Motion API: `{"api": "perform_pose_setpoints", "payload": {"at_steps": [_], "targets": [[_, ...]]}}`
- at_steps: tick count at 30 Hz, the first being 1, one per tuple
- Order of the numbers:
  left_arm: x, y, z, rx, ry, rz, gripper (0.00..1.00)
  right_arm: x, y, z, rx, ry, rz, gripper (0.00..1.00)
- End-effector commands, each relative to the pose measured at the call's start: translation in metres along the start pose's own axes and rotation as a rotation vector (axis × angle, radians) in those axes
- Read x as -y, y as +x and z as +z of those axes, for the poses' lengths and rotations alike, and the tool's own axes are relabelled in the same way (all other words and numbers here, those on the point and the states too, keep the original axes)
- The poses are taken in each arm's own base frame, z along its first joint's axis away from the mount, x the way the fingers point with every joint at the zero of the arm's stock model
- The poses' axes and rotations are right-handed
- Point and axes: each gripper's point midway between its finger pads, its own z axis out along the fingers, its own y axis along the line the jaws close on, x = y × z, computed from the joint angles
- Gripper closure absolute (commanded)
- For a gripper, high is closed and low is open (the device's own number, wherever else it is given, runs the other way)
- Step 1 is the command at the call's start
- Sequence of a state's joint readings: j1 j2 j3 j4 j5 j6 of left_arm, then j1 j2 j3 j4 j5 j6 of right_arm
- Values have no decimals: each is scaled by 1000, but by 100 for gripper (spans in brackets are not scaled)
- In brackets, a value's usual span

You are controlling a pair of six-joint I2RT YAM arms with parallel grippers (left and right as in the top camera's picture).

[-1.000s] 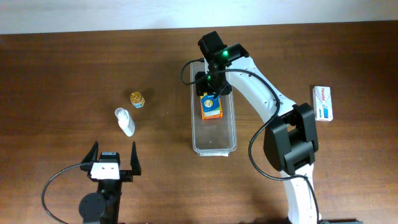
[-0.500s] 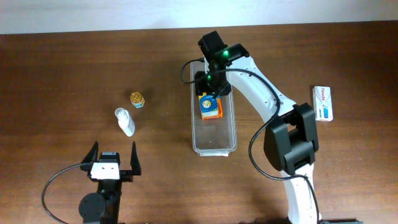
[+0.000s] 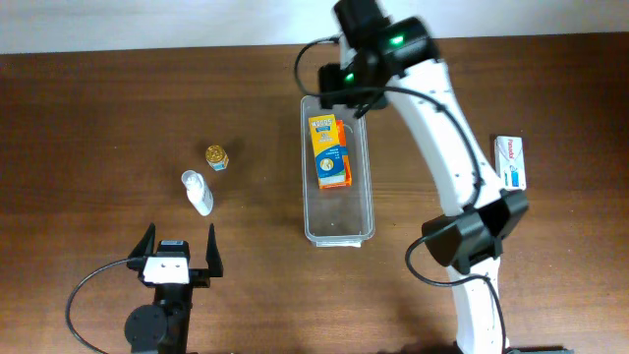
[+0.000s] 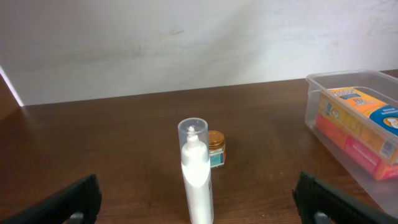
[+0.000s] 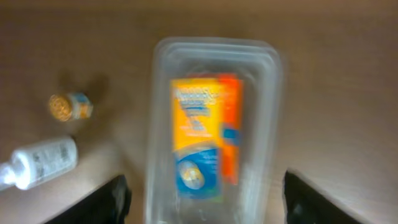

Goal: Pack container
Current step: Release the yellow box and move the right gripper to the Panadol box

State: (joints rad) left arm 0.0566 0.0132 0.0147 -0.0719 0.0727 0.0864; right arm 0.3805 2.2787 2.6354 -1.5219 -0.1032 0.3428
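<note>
Your right gripper (image 5: 211, 202) hangs with its fingers apart and empty over the top end of the container (image 3: 339, 221). The container lies at frame centre, its long axis running top to bottom. An orange box (image 3: 331, 150) lies lengthwise inside. Your left gripper (image 3: 180, 248), lower left, gapes wide. A white bottle (image 3: 198, 192) and a small jar (image 3: 217, 156) sit left of centre, and a white box (image 3: 511, 162) lies far right.

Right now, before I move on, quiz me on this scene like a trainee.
1. True or false: the orange box lies inside the container.
2. Which is nearest the left gripper? A white bottle, B gold-lidded jar, C white pack.
3. Fill in: the right gripper hovers above the container's far end with jaws ____.
Key: 1 true; 2 A; 3 open.
</note>
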Motion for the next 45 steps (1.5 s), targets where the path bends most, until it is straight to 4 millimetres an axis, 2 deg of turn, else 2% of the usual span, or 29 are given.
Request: {"api": "perform_pose_setpoints", "payload": {"at_steps": [1,2,4,7,13,15,17,23,28,34,42,45], "targets": [[1,1,0,1,8,9,1,67,-16,-59,109,166,54,27],[1,1,0,1,8,9,1,79,-16,-69,113,176,62,27],[1,1,0,1,9,9,1,87,-19,-81,128,123,53,25],[1,1,0,1,8,9,1,111,-22,-97,154,129,78,24],[1,1,0,1,8,9,1,169,-21,-104,137,199,99,18],[1,1,0,1,8,9,1,201,-10,-97,82,248,149,16],[1,1,0,1,8,9,1,224,3,-87,14,265,180,16],[1,1,0,1,8,9,1,272,52,-50,-220,277,211,15],[1,1,0,1,8,9,1,313,83,-44,-337,392,256,13],[1,1,0,1,8,9,1,346,98,-27,-369,424,311,13],[1,1,0,1,8,9,1,374,108,-2,-372,501,315,13],[1,1,0,1,8,9,1,378,111,9,-381,496,277,12]]}}
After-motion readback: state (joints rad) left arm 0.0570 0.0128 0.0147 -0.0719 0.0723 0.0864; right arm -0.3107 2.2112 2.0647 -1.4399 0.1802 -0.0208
